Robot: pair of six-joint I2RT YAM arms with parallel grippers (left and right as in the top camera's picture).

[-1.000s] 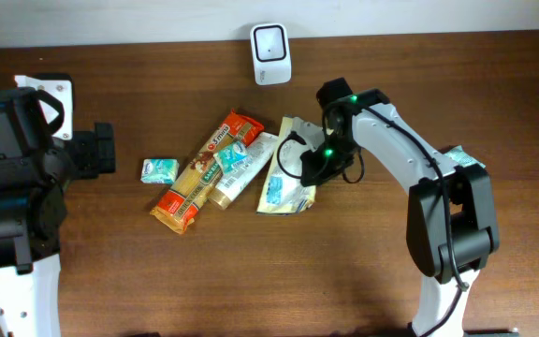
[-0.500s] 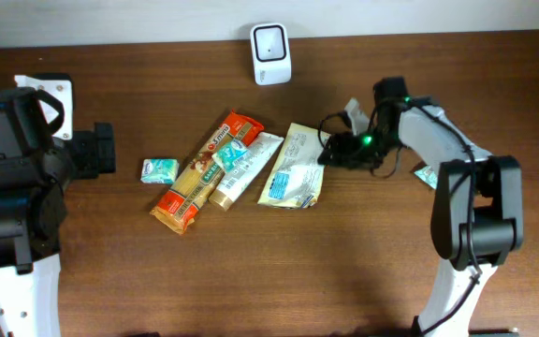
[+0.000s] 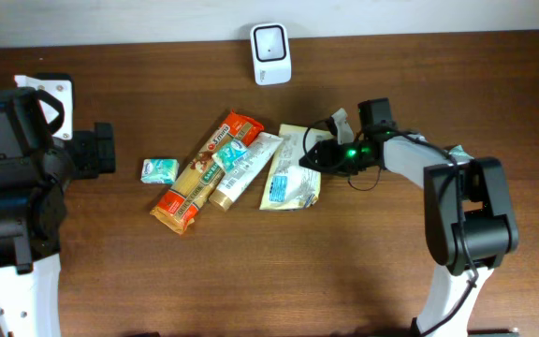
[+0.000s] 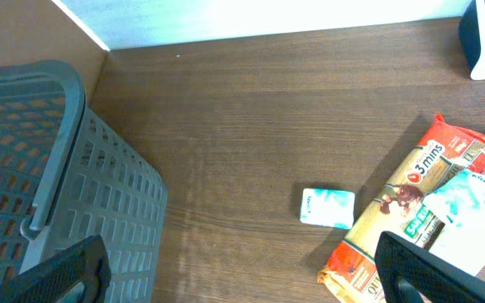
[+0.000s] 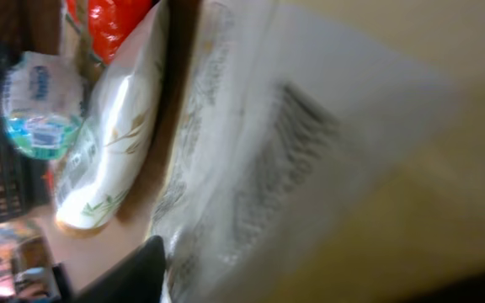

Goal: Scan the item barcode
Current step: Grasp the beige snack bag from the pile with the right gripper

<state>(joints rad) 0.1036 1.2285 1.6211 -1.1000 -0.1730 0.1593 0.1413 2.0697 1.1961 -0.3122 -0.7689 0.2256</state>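
Observation:
The white scanner (image 3: 270, 52) stands at the table's far edge. A cream flat packet (image 3: 291, 170) lies right of a white pouch (image 3: 244, 168), an orange pasta packet (image 3: 206, 172) and a small teal packet (image 3: 158, 169). My right gripper (image 3: 319, 155) is at the cream packet's upper right edge. In the right wrist view that packet (image 5: 310, 151) fills most of the frame, blurred, with one dark finger (image 5: 137, 269) against it; the grip itself is hidden. My left gripper (image 4: 242, 286) hangs open at the left, over bare wood, holding nothing.
A grey mesh basket (image 4: 57, 168) stands at the far left under my left arm. A small teal item (image 3: 458, 153) lies partly behind my right arm. The orange pasta packet (image 4: 411, 210) and teal packet (image 4: 327, 207) also show in the left wrist view.
My right gripper pulled off to the right, then came back left to the cream packet's edge. The packet shifted a little to the right. The left arm has not moved.

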